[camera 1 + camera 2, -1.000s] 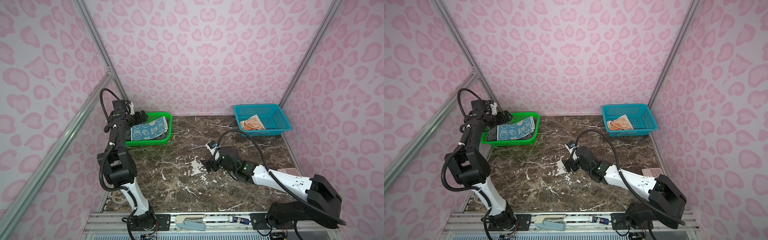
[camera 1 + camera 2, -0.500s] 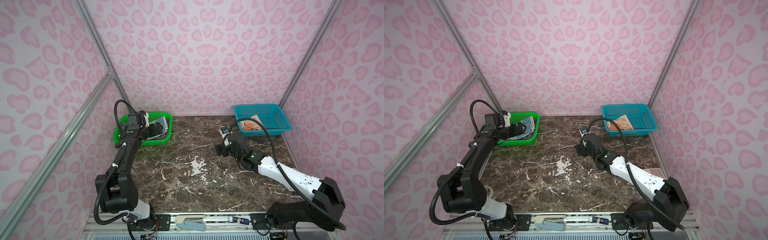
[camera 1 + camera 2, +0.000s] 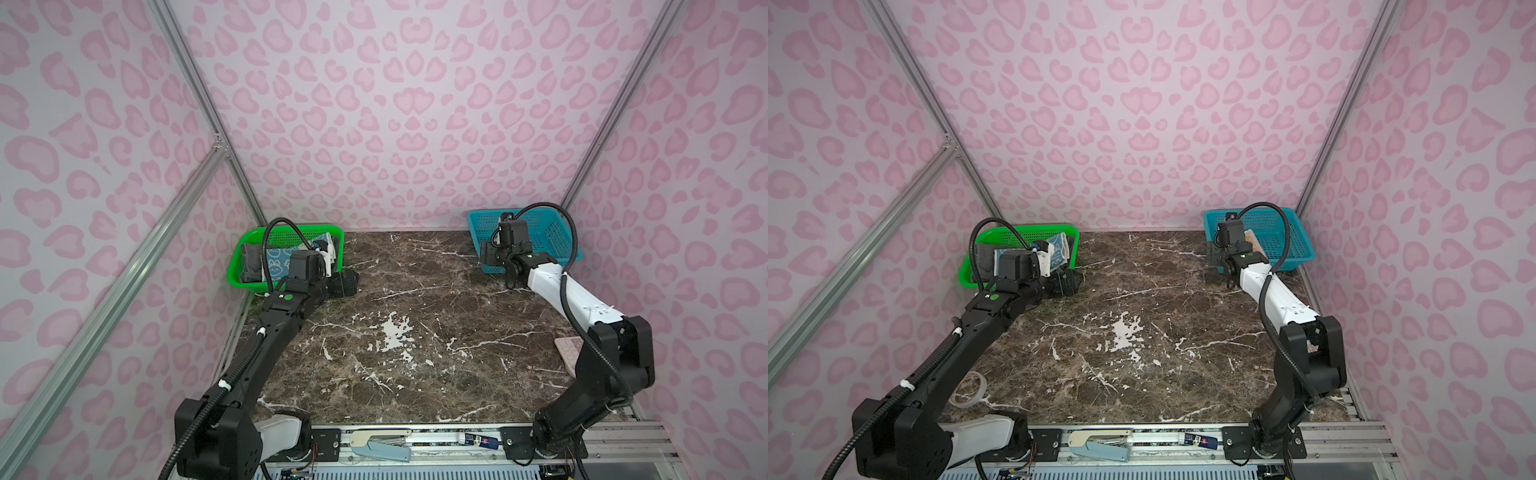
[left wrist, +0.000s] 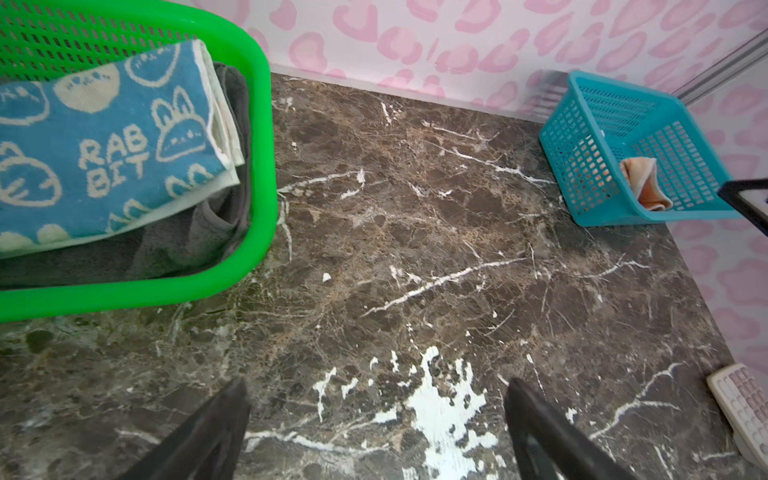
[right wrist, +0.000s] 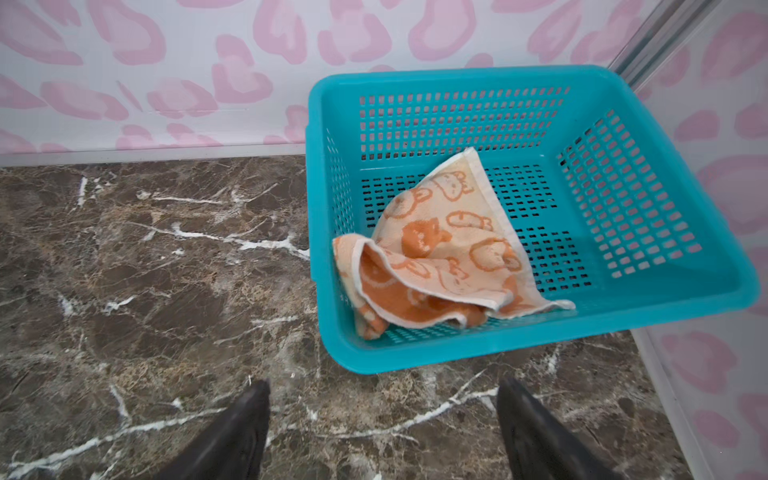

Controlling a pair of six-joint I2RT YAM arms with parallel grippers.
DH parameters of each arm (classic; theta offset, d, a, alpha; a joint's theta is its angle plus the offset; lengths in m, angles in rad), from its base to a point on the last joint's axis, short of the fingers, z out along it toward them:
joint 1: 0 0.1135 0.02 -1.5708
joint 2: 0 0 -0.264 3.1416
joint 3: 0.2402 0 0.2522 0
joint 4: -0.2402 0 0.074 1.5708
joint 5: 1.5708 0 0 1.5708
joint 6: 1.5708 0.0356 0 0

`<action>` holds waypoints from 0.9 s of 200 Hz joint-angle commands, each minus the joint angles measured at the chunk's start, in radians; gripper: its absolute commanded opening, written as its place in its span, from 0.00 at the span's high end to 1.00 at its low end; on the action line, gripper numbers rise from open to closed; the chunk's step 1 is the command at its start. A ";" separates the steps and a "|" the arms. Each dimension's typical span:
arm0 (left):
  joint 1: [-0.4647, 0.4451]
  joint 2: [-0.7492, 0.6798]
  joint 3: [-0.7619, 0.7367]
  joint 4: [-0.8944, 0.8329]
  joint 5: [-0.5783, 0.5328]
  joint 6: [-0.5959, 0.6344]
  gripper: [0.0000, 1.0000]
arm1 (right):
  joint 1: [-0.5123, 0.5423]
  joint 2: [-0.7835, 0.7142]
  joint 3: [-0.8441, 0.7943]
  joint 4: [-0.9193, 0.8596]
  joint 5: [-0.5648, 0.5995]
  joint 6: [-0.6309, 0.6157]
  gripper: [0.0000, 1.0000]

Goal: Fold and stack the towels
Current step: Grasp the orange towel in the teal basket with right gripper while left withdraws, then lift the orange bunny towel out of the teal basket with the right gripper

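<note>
Both empty, released: left tool (image 4: 376, 386) near green basket (image 4: 266, 166) (blue towel (image 4: 104, 145) atop grey towel (image 4: 199, 232)), right tool (image 5: 383, 386) near teal basket (image 5: 540, 345) (orange towel (image 5: 436, 257)).

A robot lab test cell: pink heart-spotted wall panels (image 3: 415, 104) in silver aluminium framing (image 3: 112, 291) enclose a brown marble-patterned tabletop (image 3: 415, 374), with a metal mounting rail (image 3: 623, 444) at six o'clock.

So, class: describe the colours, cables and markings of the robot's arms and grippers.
Left arm: black links, white tie bands, green dot, ribbed black cable. Right arm: white forearm, black elbow, green dot, same cable. Black tapered fingers on left gripper and right gripper.
</note>
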 commanded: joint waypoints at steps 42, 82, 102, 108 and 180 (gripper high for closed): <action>-0.062 -0.028 -0.135 0.033 -0.040 -0.070 0.03 | -0.085 0.298 0.302 -0.157 -0.128 0.057 0.31; -0.071 -0.015 -0.150 0.045 -0.044 -0.078 0.03 | -0.097 0.403 0.386 -0.195 -0.204 0.095 0.35; -0.078 -0.001 -0.143 0.048 -0.040 -0.080 0.03 | -0.098 0.428 0.384 -0.178 -0.213 0.112 0.41; -0.079 0.003 -0.141 0.048 -0.041 -0.079 0.03 | -0.098 0.435 0.387 -0.177 -0.216 0.115 0.44; -0.092 0.067 -0.098 0.059 -0.032 -0.077 0.03 | -0.113 0.362 0.356 -0.114 -0.197 0.085 1.00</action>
